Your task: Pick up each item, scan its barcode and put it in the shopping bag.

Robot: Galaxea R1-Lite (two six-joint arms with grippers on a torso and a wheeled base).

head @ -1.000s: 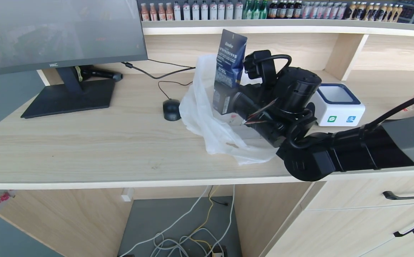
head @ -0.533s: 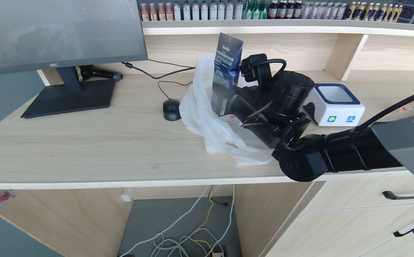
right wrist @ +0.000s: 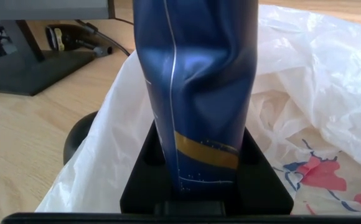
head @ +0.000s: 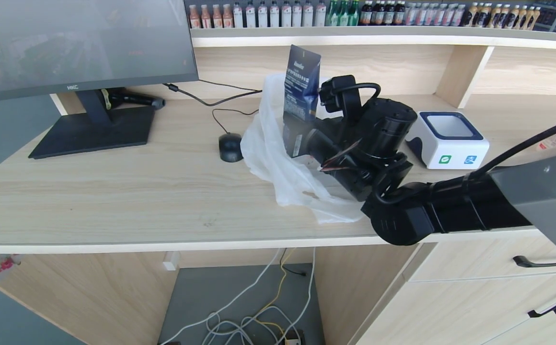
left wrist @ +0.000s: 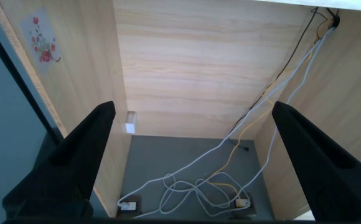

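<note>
The right tool point(head: 304, 139) is clenched on the foot of a tall dark blue foil pouch point(head: 302, 79), upright over the crumpled white plastic shopping bag point(head: 268, 153) at frame centre (white box scanner point(head: 450, 139) to its right). Bagging looks in hand; next, release it.

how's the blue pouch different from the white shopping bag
Colour: the blue pouch is dark and opaque; the shopping bag is white and see-through.
Pose: the blue pouch stands upright, clamped in the right claw; the shopping bag lies slumped on the counter.
Shape: the blue pouch is tall and narrow; the shopping bag spreads wide and loose.
Both are soft, creased packaging.
</note>
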